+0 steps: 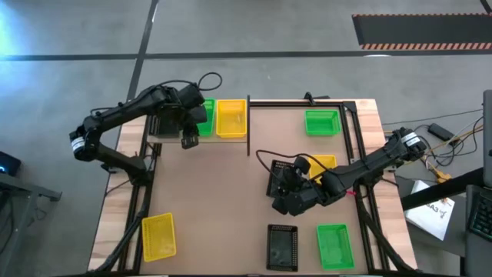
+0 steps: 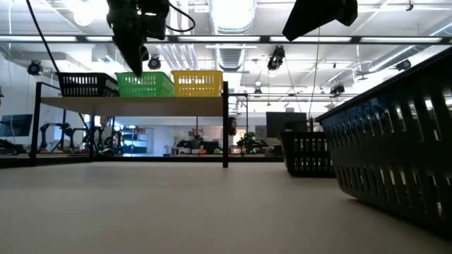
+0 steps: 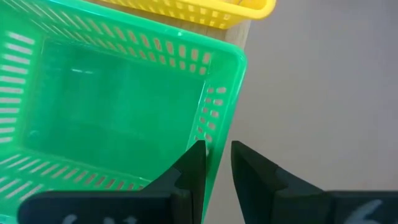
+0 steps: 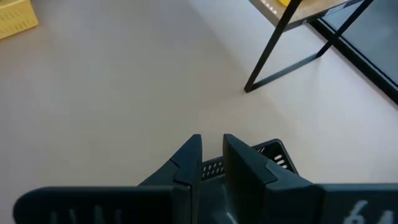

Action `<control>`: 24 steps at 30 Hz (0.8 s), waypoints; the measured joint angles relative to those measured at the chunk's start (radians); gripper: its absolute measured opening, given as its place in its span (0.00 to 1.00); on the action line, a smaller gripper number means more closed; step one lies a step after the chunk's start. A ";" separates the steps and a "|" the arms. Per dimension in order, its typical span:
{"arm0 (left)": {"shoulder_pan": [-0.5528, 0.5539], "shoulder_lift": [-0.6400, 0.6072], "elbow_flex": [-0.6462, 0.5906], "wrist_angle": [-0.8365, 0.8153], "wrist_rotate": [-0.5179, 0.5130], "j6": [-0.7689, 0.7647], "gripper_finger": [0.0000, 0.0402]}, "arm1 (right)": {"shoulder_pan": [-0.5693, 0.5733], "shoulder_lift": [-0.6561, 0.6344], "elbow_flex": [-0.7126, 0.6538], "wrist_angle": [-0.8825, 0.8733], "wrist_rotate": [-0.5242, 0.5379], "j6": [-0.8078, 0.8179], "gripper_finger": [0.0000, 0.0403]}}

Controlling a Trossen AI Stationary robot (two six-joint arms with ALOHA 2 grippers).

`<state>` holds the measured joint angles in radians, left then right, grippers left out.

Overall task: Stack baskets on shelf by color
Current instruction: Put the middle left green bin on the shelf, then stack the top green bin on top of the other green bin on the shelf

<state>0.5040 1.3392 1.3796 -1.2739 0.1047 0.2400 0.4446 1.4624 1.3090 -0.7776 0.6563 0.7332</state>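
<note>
Black, green (image 2: 145,84) and yellow baskets (image 2: 197,83) line the shelf (image 2: 134,106).

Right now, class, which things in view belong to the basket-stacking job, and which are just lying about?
Job: shelf, green basket in the left gripper, black basket below the right gripper, shelved yellow basket, corner yellow basket on the table.
Lying about: cables off the table's right edge, striped floor mat.
</note>
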 joint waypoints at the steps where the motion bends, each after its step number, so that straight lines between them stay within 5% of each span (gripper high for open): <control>1: 0.000 0.000 0.000 0.000 0.000 0.000 0.14 | 0.000 0.000 0.000 0.000 0.000 -0.001 0.15; 11: 0.000 -0.027 0.070 -0.067 0.002 0.000 0.14 | 0.000 -0.077 -0.001 -0.065 -0.002 0.075 0.15; 20: -0.011 -0.139 0.154 -0.045 0.060 -0.108 0.14 | -0.082 -0.261 -0.001 -0.594 -0.061 0.428 0.15; 24: -0.063 -0.215 0.131 0.047 0.112 -0.200 0.14 | -0.218 -0.312 -0.005 -0.666 -0.110 0.450 0.15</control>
<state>0.4412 1.1247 1.5107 -1.2270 0.2163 0.0397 0.2265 1.1506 1.3040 -1.4441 0.5464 1.1832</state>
